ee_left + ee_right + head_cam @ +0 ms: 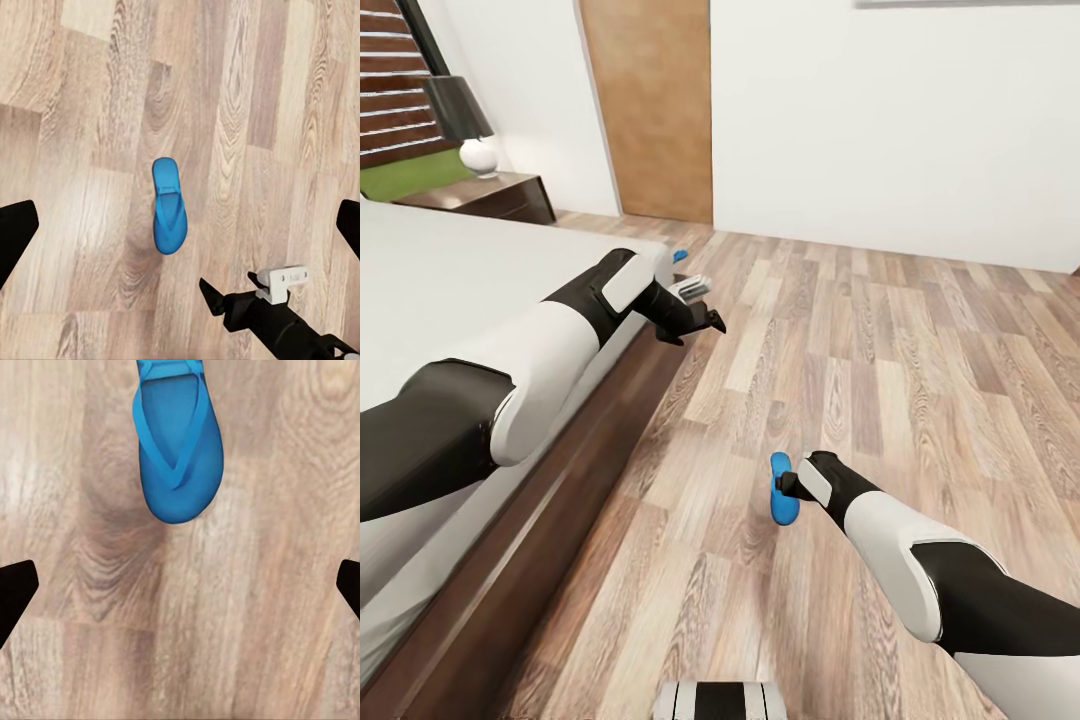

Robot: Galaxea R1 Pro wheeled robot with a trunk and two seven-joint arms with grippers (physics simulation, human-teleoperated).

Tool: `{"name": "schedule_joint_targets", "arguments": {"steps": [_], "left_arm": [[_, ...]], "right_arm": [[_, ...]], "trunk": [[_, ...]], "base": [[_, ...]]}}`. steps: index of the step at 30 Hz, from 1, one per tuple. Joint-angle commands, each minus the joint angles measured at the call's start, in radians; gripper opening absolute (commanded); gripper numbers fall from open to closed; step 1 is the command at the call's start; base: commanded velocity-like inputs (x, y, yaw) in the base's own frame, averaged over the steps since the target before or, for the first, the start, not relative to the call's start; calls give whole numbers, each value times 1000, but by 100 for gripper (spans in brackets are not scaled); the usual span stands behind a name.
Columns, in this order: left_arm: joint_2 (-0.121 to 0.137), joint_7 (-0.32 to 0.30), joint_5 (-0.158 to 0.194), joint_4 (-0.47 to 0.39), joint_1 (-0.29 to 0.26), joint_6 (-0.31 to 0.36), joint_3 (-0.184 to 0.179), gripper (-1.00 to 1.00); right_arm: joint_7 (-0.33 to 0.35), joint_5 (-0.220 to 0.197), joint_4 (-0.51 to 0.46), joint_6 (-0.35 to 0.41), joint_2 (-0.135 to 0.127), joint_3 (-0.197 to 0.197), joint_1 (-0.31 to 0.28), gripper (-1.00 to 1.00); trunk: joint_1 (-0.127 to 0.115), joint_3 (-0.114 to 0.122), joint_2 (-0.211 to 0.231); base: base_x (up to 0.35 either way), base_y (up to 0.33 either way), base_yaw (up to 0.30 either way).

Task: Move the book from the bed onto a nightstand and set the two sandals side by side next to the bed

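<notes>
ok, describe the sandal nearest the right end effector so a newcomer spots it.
Start at the bed along the left, then move out across the wood floor. The bright blue sandal lies flat in front of the right end effector, well apart from the blue sliver by the bed's far corner.

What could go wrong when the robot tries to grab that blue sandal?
The sandal lies flat on the floor, so the open right gripper might just shove it instead of gripping. The other sandal sits far off by the bed corner, so the pair could end up apart.
</notes>
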Motion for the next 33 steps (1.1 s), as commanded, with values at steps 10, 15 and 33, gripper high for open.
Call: {"name": "schedule_joint_targets", "arguments": {"steps": [10,15,33], "left_arm": [[0,4,8,-41,-1,4,-2,100],[0,4,8,-59,-1,4,-2,100],[0,2,15,-77,-10,7,0,100]], "right_arm": [[-7,-8,-2,4,0,1,0,100],[-7,-8,-2,4,0,1,0,100],[-6,-8,-2,1,0,2,0,100]], "trunk": [[4,-40,-3],[6,-59,-4],[15,-128,-8]], "base": [[0,0,0],[0,0,0],[0,0,0]]}}
